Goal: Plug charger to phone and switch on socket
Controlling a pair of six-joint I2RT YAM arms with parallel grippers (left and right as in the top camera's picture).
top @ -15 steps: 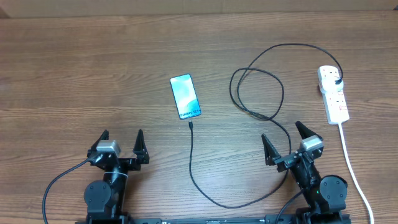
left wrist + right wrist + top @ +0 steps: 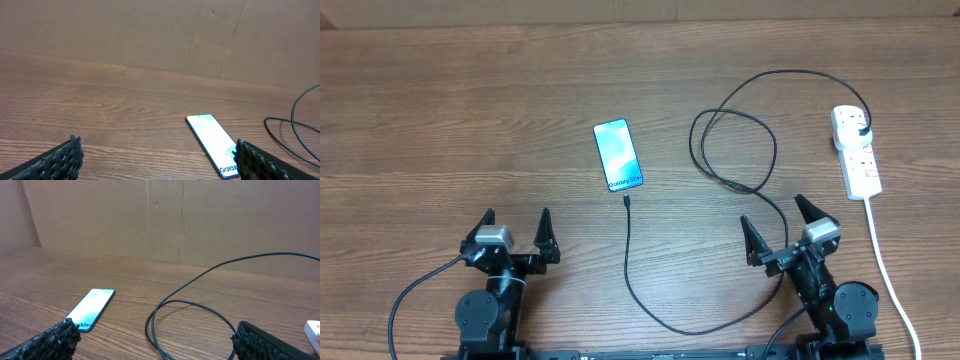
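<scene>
The phone (image 2: 618, 155) lies flat mid-table, screen lit light blue; it also shows in the left wrist view (image 2: 212, 143) and the right wrist view (image 2: 91, 309). The charger cable (image 2: 735, 150) loops across the table; its connector tip (image 2: 627, 202) lies just below the phone, apart from it, and its black plug (image 2: 861, 130) sits in the socket. The socket (image 2: 855, 150) is a white power strip at the right. My left gripper (image 2: 515, 226) is open and empty at the near left. My right gripper (image 2: 775, 222) is open and empty at the near right, beside the cable.
The strip's thick white cord (image 2: 885, 265) runs down the right side past my right arm. A brown cardboard wall (image 2: 150, 35) stands behind the wooden table (image 2: 470, 120). The cable loop (image 2: 190, 325) lies in front of my right gripper.
</scene>
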